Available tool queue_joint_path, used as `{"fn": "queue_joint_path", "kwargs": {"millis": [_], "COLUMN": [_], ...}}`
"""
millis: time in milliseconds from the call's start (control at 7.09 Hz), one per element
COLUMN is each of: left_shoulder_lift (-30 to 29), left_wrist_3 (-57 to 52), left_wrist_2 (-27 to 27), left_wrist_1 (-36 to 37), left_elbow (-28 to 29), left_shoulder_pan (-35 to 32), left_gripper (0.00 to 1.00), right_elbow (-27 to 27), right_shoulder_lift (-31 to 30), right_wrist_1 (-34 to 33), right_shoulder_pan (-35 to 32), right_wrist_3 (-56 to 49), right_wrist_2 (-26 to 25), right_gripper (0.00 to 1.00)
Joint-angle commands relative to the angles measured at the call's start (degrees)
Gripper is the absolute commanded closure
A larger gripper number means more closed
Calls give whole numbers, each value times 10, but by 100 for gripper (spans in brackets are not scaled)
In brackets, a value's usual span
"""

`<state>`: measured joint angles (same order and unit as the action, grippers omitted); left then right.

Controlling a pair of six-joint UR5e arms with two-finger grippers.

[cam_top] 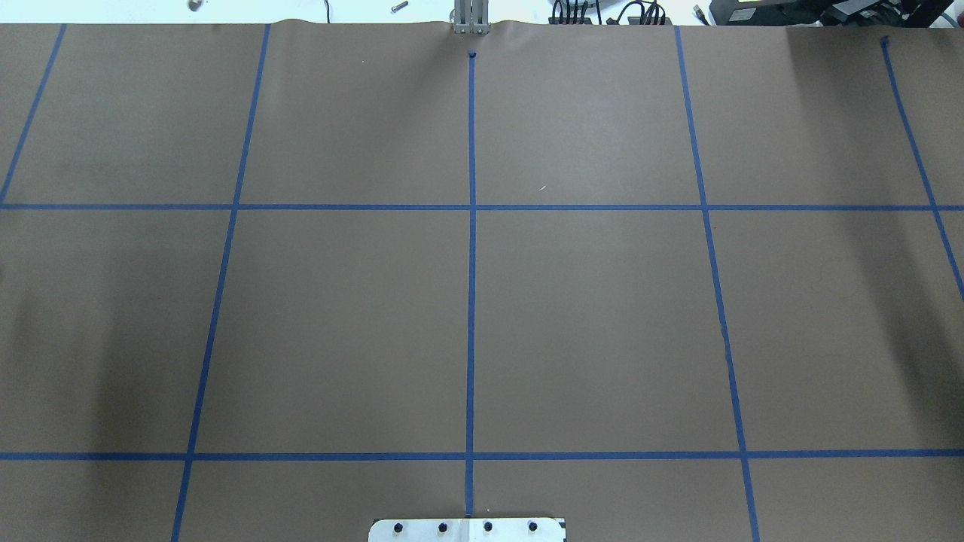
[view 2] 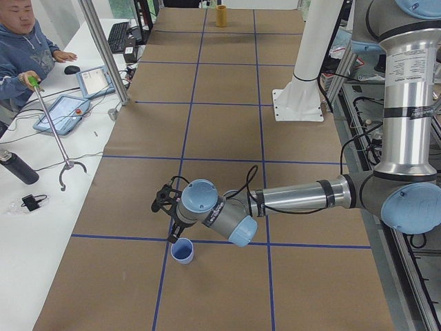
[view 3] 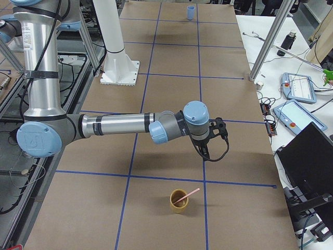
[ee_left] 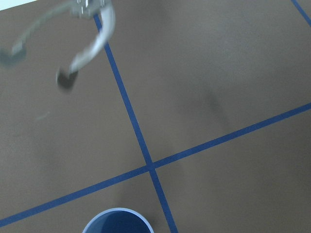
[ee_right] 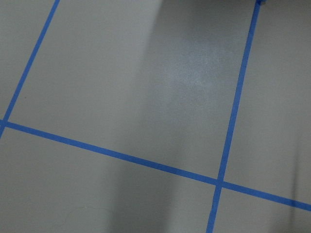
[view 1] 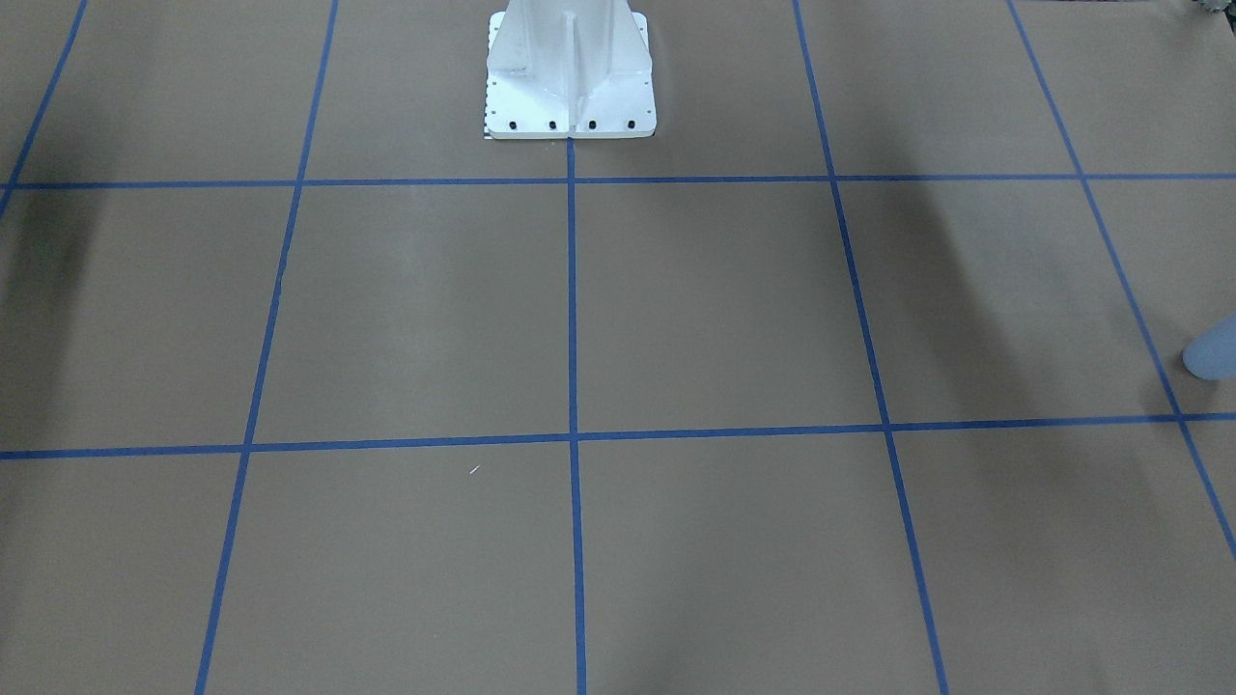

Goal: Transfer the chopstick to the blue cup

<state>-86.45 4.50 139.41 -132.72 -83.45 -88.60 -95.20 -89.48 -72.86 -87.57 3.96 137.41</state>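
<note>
The right gripper (view 3: 217, 131) hangs over the table just beyond a tan cup (view 3: 179, 204). Only a side view shows it, so I cannot tell whether its jaws are apart or together. The chopstick (view 3: 188, 195) leans in that tan cup, its upper end poking out over the rim to the right. At the far opposite end of the table, the left gripper (view 2: 164, 200) hovers just beside the blue cup (view 2: 182, 251), and its opening is just as impossible to judge.

The stick is thin and tilted, so a slightly misplaced grasp may slide past it or tip the light tan cup. The cups stand well apart, so the carry probably needs a pass between arms, where the stick could twist or drop. The left gripper could also knock over the narrow-based blue cup. A person (view 2: 24, 55) holds a reacher tool (view 2: 52, 127) near that table edge.
</note>
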Motion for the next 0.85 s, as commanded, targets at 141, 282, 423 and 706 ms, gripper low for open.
{"fn": "queue_joint_path", "kwargs": {"millis": [141,282,423,706], "left_shoulder_lift": [8,5,4,-15], "left_wrist_3": [-1,-3,-4,-74], "left_wrist_2": [0,-1,-4,-8], "left_wrist_1": [0,11,55,186], "left_elbow": [-5,3,2,0], "left_shoulder_pan": [-1,1,2,15], "left_gripper": [1,1,1,1], "right_elbow": [3,5,3,4], "right_shoulder_lift": [-10,-13,-16,-14], "right_wrist_1": [-3,-16,-45,-97], "right_shoulder_pan": [-7,-13,-20,-9], "right_wrist_3": [-1,-3,-9,-24], "right_wrist_2": [-6,-7,-7,-17], "right_gripper": [0,0,0,0]}}
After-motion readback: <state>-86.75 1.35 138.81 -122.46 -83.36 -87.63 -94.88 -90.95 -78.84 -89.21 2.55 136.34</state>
